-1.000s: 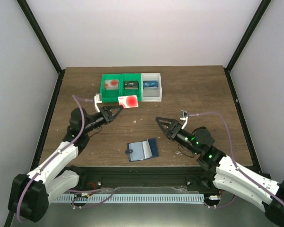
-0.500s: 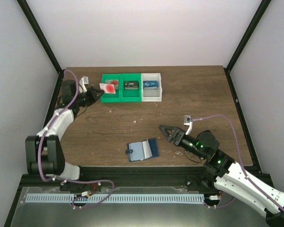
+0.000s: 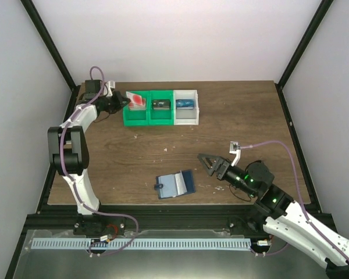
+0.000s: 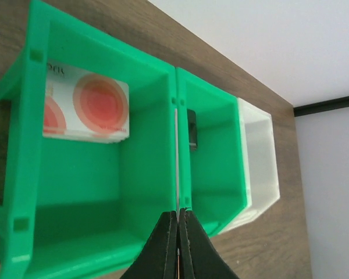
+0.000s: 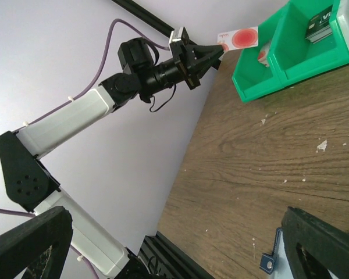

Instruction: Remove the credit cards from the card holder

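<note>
**Credit card [image 5: 239, 38] held over left green bin [image 4: 23, 174]; card holder [image 3: 174, 183] open on table [image 3: 232, 116]**

Left arm is stretched long up the left edge of the table, wrist turned in toward the row of bins at the back. Left fingers [image 4: 178, 220] are pinched tight on one short end of the credit card. Its red-circle face is up and its free end hangs out over the left green bin. From the wrist camera the held card shows only as a thin edge line running away from the fingertips. My reading: a thin flat thing leaves little but an end pinch, and the long reach puts it above the bin for a drop inside the walls.

A second credit card [image 4: 86, 104] lies flat on that bin's floor at the far end, red circle up, so this looks like the collecting spot. The middle green bin [image 3: 161, 119] holds a black item [image 3: 161, 104] and the white bin [image 3: 186, 119] a blue item [image 3: 186, 104]. Neither belongs to the task.

The card holder lies unfolded near the front of the table, pale inner pockets up, well apart from the bins. Cannot tell whether any card remains in the pockets.

Right arm sits raised and folded at front right. Right fingers [image 3: 206, 163] are spread wide, holding nothing, and point left across the middle of the table, well above the level of the card holder. Probably kept ready to steady or work the holder.
</note>
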You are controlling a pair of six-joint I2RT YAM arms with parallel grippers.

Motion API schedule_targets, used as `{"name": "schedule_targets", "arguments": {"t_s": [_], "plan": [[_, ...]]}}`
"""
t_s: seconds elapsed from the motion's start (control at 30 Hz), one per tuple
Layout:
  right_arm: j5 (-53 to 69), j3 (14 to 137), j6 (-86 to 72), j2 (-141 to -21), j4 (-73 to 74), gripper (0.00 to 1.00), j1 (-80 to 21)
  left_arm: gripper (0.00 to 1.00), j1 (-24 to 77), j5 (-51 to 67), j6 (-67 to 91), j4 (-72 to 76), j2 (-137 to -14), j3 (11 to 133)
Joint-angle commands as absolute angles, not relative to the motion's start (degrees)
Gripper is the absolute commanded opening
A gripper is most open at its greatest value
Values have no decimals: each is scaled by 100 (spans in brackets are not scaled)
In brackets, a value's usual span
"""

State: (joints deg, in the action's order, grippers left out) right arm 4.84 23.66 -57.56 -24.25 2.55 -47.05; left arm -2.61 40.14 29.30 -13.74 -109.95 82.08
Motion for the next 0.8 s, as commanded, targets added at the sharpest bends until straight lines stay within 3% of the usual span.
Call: {"name": "schedule_targets", "arguments": {"t_s": [0.0,0.77], "plan": [[345,2604,-5644,-2420,403,100,-4693,0,-281,3814,2598,-1897,-11411,8926],[89,2626,-5900,-2530,510,100,-4699,0,-233,3692,2791,-2192,-12756,10239]]}}
